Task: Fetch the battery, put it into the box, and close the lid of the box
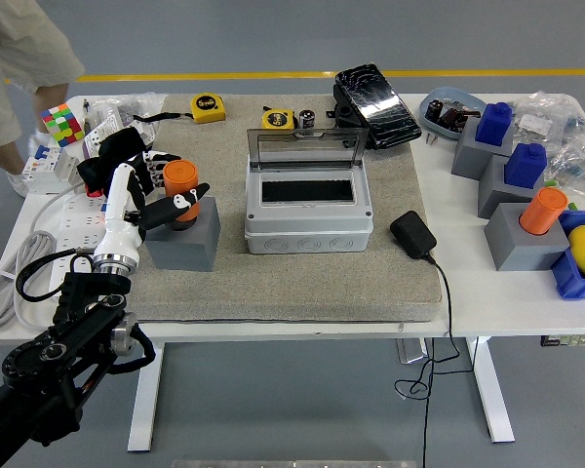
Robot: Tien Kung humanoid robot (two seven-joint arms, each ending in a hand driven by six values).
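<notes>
The white table [468, 292] carries a grey mat [302, 283] across its middle, and on that mat sits the box [308, 210], grey, with its clear lid [306, 148] standing raised at the back and the dark opening facing up with nothing showing inside; so neither the placing nor the closing is done. Left of the box stands a grey block [183, 237], and the orange battery [180, 185] is upright above its top, raised out of its holder; the fetching, as I judge it, is at the lifting stage. The left hand [161, 200] comes in from the lower left on a white forearm; its fingers [180, 207] are curled loosely around the battery's lower half, the thumb side near and the other fingers behind it, touching it; whether the grip is fully tight I cannot tell, but it reads as a grasp lifting the battery rather than an empty hand. The right hand is out of view. A person stands at the table's far left corner, hands not seen. What is left: finish lifting the battery clear of the block, carry it right over the box, set it in the opening, then swing the lid down.
</notes>
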